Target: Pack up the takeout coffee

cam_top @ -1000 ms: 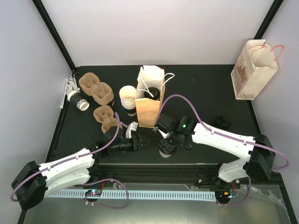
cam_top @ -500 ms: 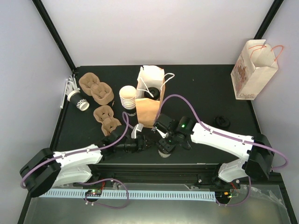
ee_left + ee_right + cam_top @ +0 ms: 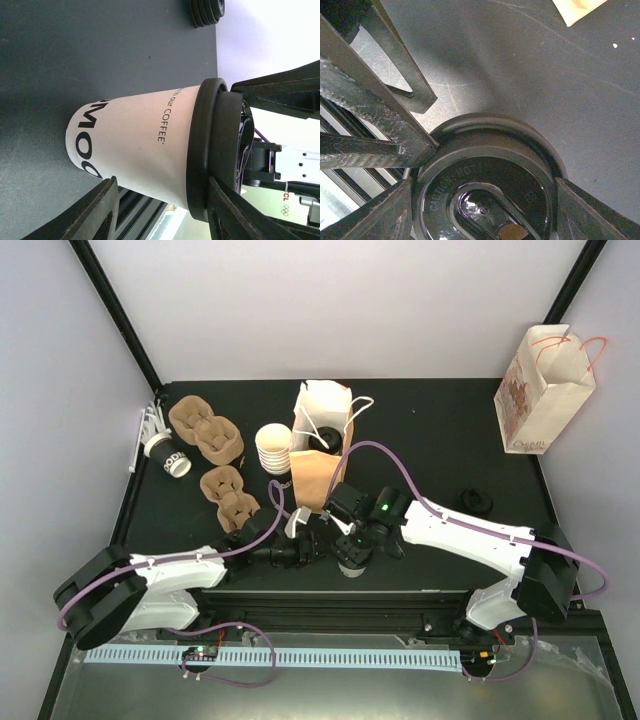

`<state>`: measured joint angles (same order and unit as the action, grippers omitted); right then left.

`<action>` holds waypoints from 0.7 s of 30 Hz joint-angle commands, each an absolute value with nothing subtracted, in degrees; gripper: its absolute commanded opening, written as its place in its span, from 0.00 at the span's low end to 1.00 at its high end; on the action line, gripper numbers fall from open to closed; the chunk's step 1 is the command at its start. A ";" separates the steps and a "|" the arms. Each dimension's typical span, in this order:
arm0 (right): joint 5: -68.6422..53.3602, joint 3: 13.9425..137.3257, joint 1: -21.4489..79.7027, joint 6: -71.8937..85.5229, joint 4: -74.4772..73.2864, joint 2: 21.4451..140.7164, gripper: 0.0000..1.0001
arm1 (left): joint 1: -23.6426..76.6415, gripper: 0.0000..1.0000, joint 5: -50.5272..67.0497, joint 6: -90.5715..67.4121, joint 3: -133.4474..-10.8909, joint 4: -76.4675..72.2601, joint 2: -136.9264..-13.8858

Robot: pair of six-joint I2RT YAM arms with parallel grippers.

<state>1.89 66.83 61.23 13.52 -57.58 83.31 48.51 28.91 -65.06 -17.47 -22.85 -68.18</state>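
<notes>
The coffee cup [image 3: 135, 140] is standing upright on the dark table [image 3: 430, 430] near its front edge, just in front of the brown paper bag [image 3: 318, 468], and it is wearing its black lid [image 3: 490, 165]. The right gripper [image 3: 352, 554] is hanging straight over the cup, its two fingers [image 3: 590, 215] sitting wide apart on opposite sides of the lid's rim and appearing to be clamping it. The left gripper [image 3: 318, 548] is reaching in from the left, rolled so that one finger is lying low near the cup's base and the other high near the lid. Its jaws are standing about half open with nothing caught between them. The fingertips [image 3: 111, 186] are lying right at the cup's side, though I cannot tell whether they are touching it. Behind the cup, the bag is standing open with something dark inside. A stack of white paper cups [image 3: 272, 448] is sitting just left of the bag. Farther left, two brown pulp carriers [image 3: 205, 430] [image 3: 228, 495] are lying near another cup [image 3: 168, 455] that is resting on its side. A small stack of black lids [image 3: 473, 502] is sitting to the right, and a white printed bag [image 3: 545, 390] is standing at the far right.
</notes>
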 commanded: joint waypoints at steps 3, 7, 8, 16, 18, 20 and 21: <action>3.26 68.24 61.74 13.60 -58.30 83.65 0.77 | 48.78 0.50 30.25 -63.17 -19.02 -24.18 -69.72; 4.21 69.75 61.79 13.88 -59.02 82.70 0.83 | 48.79 0.50 29.54 -62.23 -19.91 -21.91 -68.75; 4.48 70.15 61.78 13.96 -59.28 82.56 0.85 | 48.85 0.50 29.39 -62.08 -20.07 -21.34 -68.39; 6.11 73.13 61.77 13.99 -61.77 81.51 1.00 | 48.78 0.50 27.33 -60.43 -20.98 -16.79 -65.49; 6.07 73.74 61.79 13.74 -62.17 81.24 1.00 | 48.78 0.50 27.03 -60.30 -21.08 -16.13 -64.87; 6.22 74.18 61.79 13.58 -62.59 80.90 1.00 | 48.85 0.50 26.87 -60.21 -21.25 -15.72 -64.49; 6.19 74.44 61.77 13.48 -62.82 80.68 1.00 | 48.84 0.50 26.82 -60.25 -21.27 -15.53 -64.31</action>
